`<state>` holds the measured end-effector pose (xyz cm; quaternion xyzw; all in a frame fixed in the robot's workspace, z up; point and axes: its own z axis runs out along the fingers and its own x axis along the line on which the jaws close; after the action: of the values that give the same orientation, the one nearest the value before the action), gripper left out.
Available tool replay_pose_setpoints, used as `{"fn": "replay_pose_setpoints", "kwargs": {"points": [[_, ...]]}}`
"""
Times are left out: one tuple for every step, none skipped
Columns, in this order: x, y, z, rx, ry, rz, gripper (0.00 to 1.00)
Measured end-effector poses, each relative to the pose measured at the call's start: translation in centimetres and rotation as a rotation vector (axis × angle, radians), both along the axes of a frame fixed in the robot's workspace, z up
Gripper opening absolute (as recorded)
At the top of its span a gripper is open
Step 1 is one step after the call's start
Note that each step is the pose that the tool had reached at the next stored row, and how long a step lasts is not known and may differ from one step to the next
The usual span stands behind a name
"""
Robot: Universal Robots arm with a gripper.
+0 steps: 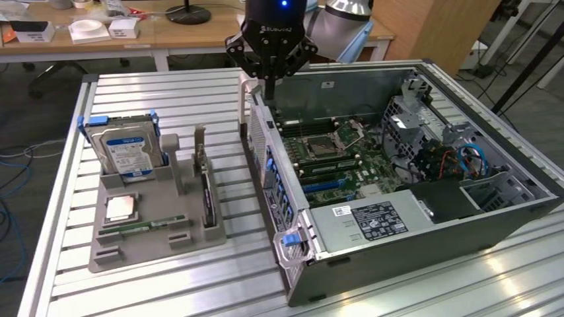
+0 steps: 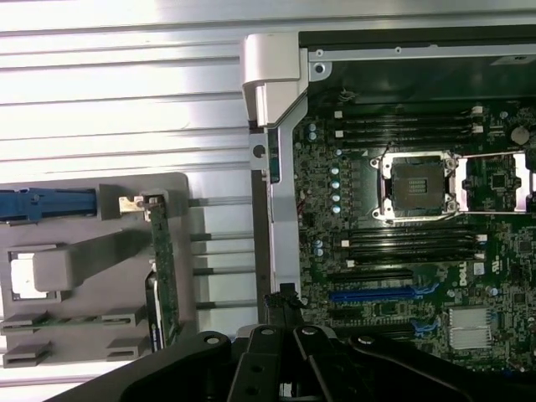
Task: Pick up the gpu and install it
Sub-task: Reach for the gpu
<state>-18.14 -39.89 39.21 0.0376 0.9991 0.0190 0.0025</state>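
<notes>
The gpu (image 1: 205,193) is a thin dark card standing on edge in a slot of the grey holder (image 1: 145,247), left of the open computer case (image 1: 493,218). In the wrist view the gpu (image 2: 164,276) shows edge-on as a green strip with its silvery bracket end (image 2: 134,203). My gripper (image 1: 268,80) hangs over the case's left wall at its far end, fingers shut with nothing between them. It is well apart from the gpu. In the wrist view the gripper (image 2: 282,316) sits above the wall, beside the motherboard's blue slot (image 2: 383,294).
A silver hard drive (image 1: 126,150) in a blue bracket stands in the holder, with a processor (image 1: 121,207) and a memory stick (image 1: 139,228) lying in it. Inside the case are the motherboard (image 1: 339,155), power supply (image 1: 374,219) and cables (image 1: 467,158). Desks stand behind.
</notes>
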Motion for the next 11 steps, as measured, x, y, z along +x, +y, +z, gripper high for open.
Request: {"fn": "replay_pose_setpoints", "kwargs": {"points": [[-0.03,0.0,0.0,0.0,0.0002,0.0,0.11],[-0.06,0.0,0.0,-0.0001,0.0003,0.0,0.11],[-0.09,0.0,0.0,-0.0002,0.0006,0.0,0.11],[-0.12,0.0,0.0,-0.0002,0.0007,0.0,0.11],[-0.15,0.0,0.0,-0.0002,0.0009,0.0,0.11],[-0.18,0.0,0.0,-0.0003,0.001,0.0,0.11],[-0.21,0.0,0.0,-0.0003,0.0012,0.0,0.11],[-0.24,0.0,0.0,-0.0004,0.0014,0.0,0.11],[-0.27,0.0,0.0,-0.0004,0.0016,0.0,0.11],[-0.3,0.0,-0.01,-0.0005,0.0017,0.0,0.11],[-0.33,0.0,-0.01,-0.0005,0.0019,0.0,0.11]]}}
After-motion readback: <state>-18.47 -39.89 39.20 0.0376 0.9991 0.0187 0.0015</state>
